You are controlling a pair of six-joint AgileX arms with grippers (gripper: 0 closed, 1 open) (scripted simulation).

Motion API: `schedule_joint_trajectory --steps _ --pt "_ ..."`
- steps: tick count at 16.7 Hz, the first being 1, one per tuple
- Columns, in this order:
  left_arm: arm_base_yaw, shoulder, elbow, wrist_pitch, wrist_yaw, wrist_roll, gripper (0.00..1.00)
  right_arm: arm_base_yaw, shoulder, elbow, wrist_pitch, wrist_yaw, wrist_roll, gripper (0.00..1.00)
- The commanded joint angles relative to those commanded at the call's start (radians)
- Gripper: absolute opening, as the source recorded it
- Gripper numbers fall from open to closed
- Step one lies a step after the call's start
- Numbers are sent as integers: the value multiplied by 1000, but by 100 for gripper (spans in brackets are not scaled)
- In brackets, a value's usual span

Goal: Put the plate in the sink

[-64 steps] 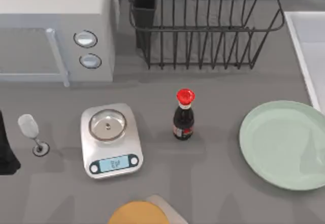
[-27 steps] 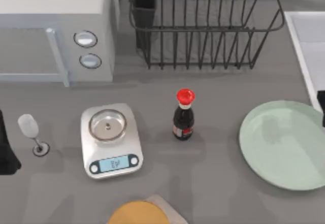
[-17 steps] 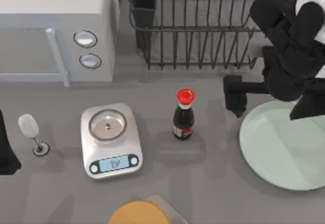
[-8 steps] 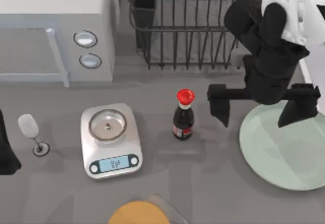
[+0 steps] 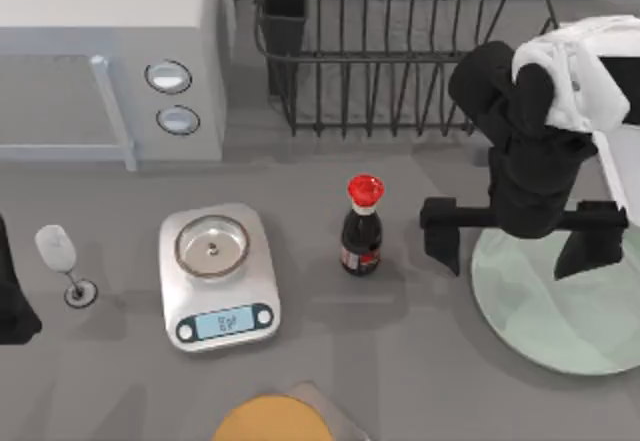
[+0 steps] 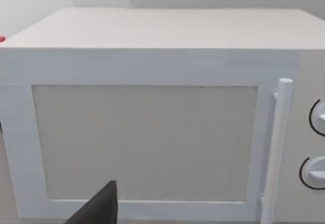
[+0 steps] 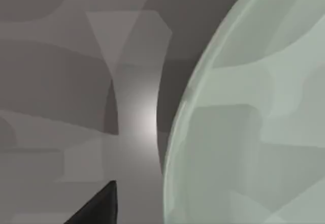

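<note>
At the bench's left edge the left gripper sits parked; whether its fingers are apart I cannot tell. Just right of it stands a wine glass, then a kitchen scale and a soy sauce bottle near the middle. Toward the right edge, the right gripper hangs spread wide over the left rim of the plate, grasping nothing. The sink lies at the far right corner, behind the plate.
</note>
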Motion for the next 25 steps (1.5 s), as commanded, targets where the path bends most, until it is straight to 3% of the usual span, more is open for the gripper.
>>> schedule_joint_trajectory --steps 6,11,24,25 --pt "0 0 0 0 0 0 100 43 72 -90 188 -27 -21 100" --pt "0 0 0 0 0 0 100 50 74 -91 202 -31 -24 100" --pt "0 0 0 0 0 0 100 50 74 -91 202 -31 -24 2" --pt "0 0 0 0 0 0 100 50 74 -91 202 -31 -24 0"
